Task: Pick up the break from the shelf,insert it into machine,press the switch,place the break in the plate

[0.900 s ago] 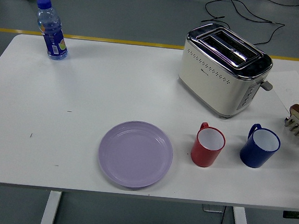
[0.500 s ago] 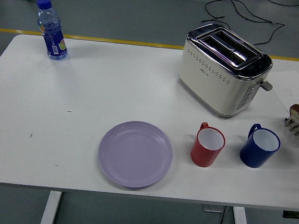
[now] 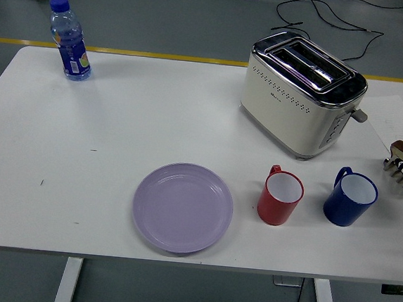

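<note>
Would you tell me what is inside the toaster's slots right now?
The toaster shows two top slots with only dark, reflective interior visible; no bread sticks out. Anything deeper down is hidden from this angle.

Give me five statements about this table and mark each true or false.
1. The purple plate holds nothing. True.
2. The red mug stands to the right of the blue mug. False: the red mug is on the left.
3. The water bottle stands upright near the table's far left corner. True.
4. A slice of bread sticks up out of the toaster. False: no bread shows in its slots.
5. The toaster stands behind the two mugs. True.
</note>
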Controlling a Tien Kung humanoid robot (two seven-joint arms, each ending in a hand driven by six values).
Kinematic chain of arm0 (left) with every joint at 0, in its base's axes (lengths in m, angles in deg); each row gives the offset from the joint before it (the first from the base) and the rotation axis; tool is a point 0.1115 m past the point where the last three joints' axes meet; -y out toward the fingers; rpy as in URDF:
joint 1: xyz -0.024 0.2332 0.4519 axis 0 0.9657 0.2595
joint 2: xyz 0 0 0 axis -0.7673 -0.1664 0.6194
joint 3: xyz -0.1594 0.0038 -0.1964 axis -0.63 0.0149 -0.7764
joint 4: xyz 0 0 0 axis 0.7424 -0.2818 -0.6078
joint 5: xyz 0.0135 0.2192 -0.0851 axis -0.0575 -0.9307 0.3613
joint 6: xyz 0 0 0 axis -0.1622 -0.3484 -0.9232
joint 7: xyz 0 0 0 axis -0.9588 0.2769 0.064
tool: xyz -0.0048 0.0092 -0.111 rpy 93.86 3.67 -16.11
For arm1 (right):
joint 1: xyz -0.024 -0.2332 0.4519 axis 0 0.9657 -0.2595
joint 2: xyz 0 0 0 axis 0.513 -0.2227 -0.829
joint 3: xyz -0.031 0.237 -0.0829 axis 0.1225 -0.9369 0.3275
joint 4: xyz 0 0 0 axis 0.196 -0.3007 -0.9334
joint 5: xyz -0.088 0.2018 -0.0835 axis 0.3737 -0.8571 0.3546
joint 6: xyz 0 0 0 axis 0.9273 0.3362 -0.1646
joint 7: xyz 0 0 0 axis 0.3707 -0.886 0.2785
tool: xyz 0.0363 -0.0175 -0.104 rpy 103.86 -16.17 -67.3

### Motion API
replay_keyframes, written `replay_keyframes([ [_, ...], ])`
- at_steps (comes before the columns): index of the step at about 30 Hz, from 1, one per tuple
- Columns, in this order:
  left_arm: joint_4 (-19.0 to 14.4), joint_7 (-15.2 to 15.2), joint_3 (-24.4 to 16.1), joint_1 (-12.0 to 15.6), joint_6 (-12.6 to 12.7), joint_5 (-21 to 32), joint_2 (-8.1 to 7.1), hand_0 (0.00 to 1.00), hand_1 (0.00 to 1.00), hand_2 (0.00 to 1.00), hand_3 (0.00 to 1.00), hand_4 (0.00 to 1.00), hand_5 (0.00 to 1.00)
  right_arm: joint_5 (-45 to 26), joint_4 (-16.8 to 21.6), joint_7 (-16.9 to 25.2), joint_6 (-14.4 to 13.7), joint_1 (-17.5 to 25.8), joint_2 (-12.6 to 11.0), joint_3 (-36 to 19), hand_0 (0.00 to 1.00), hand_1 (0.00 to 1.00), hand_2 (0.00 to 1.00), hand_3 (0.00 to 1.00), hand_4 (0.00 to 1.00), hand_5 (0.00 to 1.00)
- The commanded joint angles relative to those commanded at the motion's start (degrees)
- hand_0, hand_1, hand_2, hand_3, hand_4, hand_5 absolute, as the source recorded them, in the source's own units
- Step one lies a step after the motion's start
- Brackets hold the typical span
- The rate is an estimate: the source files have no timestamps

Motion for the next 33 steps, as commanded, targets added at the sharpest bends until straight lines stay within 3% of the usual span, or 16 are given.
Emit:
replay_keyframes([
  [5, 0.00, -0.01, 0.16, -0.09, 0.02, 0.19, 0.02, 0.653, 0.581, 0.590, 0.600, 0.329, 0.947, 2.23, -1.80, -1.48, -1.19, -1.36, 0.97, 1.98, 0.938, 0.850, 0.920, 0.904, 0.776, 0.173],
  [6, 0.00, 0.01, 0.24, -0.13, 0.05, 0.33, 0.01, 0.653, 0.581, 0.590, 0.600, 0.329, 0.948, 3.03, -2.47, -1.99, -1.33, -1.90, 1.22, 2.52, 0.849, 0.783, 0.834, 0.861, 0.769, 0.171],
  [11, 0.00, 0.01, 0.38, -0.33, 0.11, 0.61, 0.04, 0.653, 0.581, 0.590, 0.600, 0.329, 0.948, 5.76, -4.87, -3.71, -1.26, -3.77, 1.82, 4.20, 0.849, 0.783, 0.834, 0.861, 0.769, 0.171],
  [12, 0.00, 0.01, 0.38, -0.34, 0.11, 0.62, 0.04, 0.653, 0.581, 0.590, 0.600, 0.331, 0.949, 5.83, -4.94, -3.74, -1.25, -3.82, 1.83, 4.24, 0.762, 0.720, 0.756, 0.822, 0.766, 0.174],
  [17, 0.00, 0.09, 0.89, -0.45, 0.18, 1.31, 0.06, 0.653, 0.581, 0.590, 0.600, 0.331, 0.949, 8.86, -6.88, -4.63, -1.70, -5.52, 1.82, 6.24, 0.762, 0.720, 0.756, 0.822, 0.766, 0.174],
  [18, 0.00, 0.09, 0.95, -0.46, 0.17, 1.36, 0.06, 0.653, 0.581, 0.590, 0.600, 0.329, 0.948, 9.09, -7.14, -4.84, -1.70, -5.71, 1.88, 6.47, 0.647, 0.646, 0.659, 0.765, 0.757, 0.168],
  [23, 0.00, 0.06, 1.18, -0.52, 0.15, 1.57, 0.03, 0.653, 0.581, 0.590, 0.600, 0.329, 0.948, 9.60, -8.84, -5.72, -2.70, -6.68, 2.41, 7.74, 0.647, 0.646, 0.659, 0.765, 0.757, 0.168],
  [24, 0.00, 0.06, 1.20, -0.52, 0.15, 1.59, 0.03, 0.653, 0.581, 0.590, 0.600, 0.329, 0.947, 9.64, -9.12, -5.80, -2.87, -6.83, 2.52, 7.93, 0.528, 0.561, 0.580, 0.680, 0.706, 0.138],
  [29, 0.00, 0.06, 1.22, -0.56, 0.16, 1.66, 0.00, 0.653, 0.581, 0.590, 0.600, 0.329, 0.947, 9.67, -10.11, -6.18, -2.57, -7.31, 2.74, 8.46, 0.528, 0.561, 0.580, 0.680, 0.706, 0.138],
  [30, 0.00, 0.08, 1.35, -0.57, 0.16, 1.80, -0.01, 0.653, 0.582, 0.590, 0.600, 0.329, 0.946, 9.71, -10.36, -6.28, -2.45, -7.40, 2.73, 8.58, 0.450, 0.500, 0.516, 0.616, 0.646, 0.095],
  [33, 0.00, 0.12, 1.36, -0.56, 0.20, 1.91, -0.01, 0.653, 0.582, 0.590, 0.600, 0.329, 0.946, 10.24, -10.84, -6.55, -3.81, -7.60, 2.72, 8.92, 0.450, 0.500, 0.516, 0.616, 0.646, 0.095],
])
